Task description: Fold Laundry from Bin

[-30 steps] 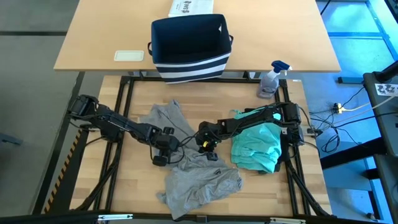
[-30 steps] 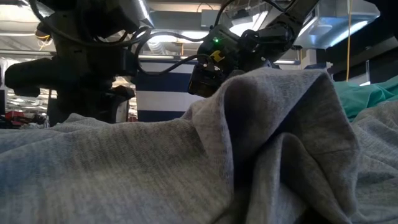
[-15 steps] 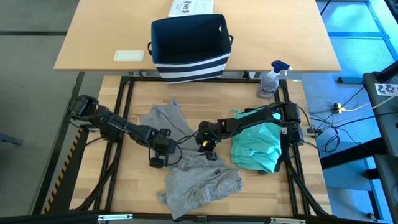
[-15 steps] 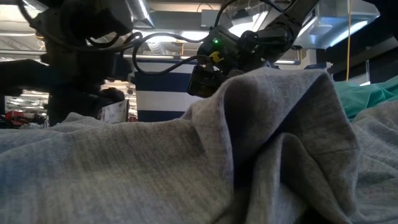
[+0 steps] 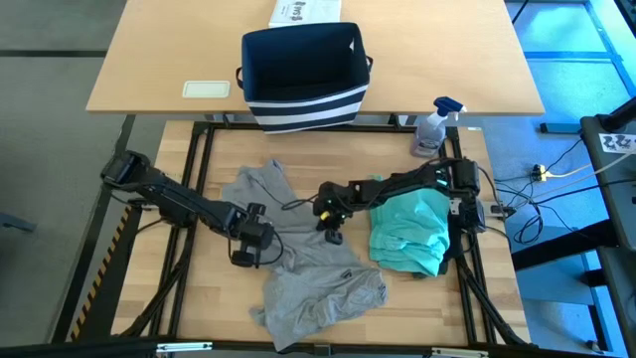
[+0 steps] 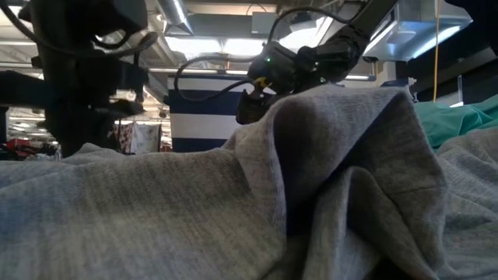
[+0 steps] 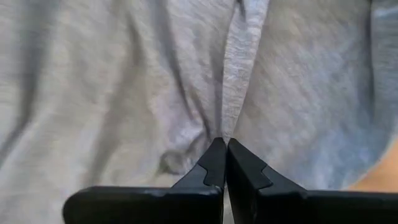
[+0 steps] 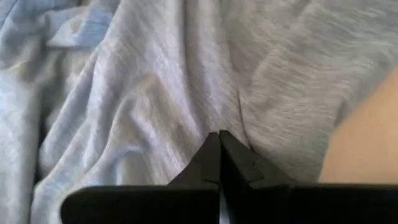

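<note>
High view: grey T-shirt (image 5: pixel 308 268) lies crumpled, its long axis slanting across the counter (image 5: pixel 209 298); left gripper (image 5: pixel 246 247) and right gripper (image 5: pixel 329 211) jaws each pinch its cloth.

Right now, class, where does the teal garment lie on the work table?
In the high view, the teal garment lies folded on the table's right side, under the right arm, just right of the grey T-shirt.
</note>
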### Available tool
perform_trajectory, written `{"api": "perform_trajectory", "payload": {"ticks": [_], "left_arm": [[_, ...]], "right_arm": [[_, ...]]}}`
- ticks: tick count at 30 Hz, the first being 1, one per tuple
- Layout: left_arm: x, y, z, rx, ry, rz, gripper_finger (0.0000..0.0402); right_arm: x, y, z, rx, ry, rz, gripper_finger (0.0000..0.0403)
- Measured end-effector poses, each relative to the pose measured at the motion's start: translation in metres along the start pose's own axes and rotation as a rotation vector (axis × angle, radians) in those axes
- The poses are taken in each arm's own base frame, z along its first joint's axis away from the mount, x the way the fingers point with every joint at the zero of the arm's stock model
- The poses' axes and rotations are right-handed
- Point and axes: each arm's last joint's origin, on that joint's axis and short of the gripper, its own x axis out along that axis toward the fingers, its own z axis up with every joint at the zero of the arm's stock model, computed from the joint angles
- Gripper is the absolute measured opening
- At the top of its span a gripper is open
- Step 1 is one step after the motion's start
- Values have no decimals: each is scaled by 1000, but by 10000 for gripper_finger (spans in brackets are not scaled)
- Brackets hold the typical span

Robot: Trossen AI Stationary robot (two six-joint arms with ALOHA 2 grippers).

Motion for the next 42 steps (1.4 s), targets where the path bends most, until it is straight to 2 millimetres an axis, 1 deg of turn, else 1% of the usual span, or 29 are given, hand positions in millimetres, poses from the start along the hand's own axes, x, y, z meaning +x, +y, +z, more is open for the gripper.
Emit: {"api": "perform_trajectory", "payload": {"ticks": [3,7,11,14,18,20,24,28,31,36,39,42], "left_arm": [[-13,4,-2,-7,-40,51,1],[-33,8,-4,-23,-126,44,0],[-43,3,-12,2,-119,25,0],[-44,-1,-19,5,-57,26,0],[-42,-3,-31,-34,69,41,0],[-40,-4,-35,-53,105,32,0],[-33,-7,-35,-75,78,-45,2],[-33,-10,-29,-91,26,-105,24],[-39,-9,-23,-93,-6,-102,47],[-55,-5,-17,-93,-47,-30,81],[-64,-1,-22,-95,-29,33,92],[-69,4,-29,-127,-12,116,95]], "right_arm": [[-2,-7,0,17,-3,-13,0],[-4,-12,0,28,-5,-22,0],[-5,-14,0,32,-4,-35,0],[-5,-14,0,33,-1,-50,0],[-5,-15,0,33,-1,-54,0],[-5,-15,0,34,-1,-55,0],[-5,-15,0,34,-2,-54,0],[-5,-15,0,32,-6,-48,0],[-10,-12,4,25,-26,-37,0],[-31,-4,12,13,-61,-45,0],[-49,3,23,-12,-129,-32,0],[-53,10,24,-24,-128,-22,0]]}}
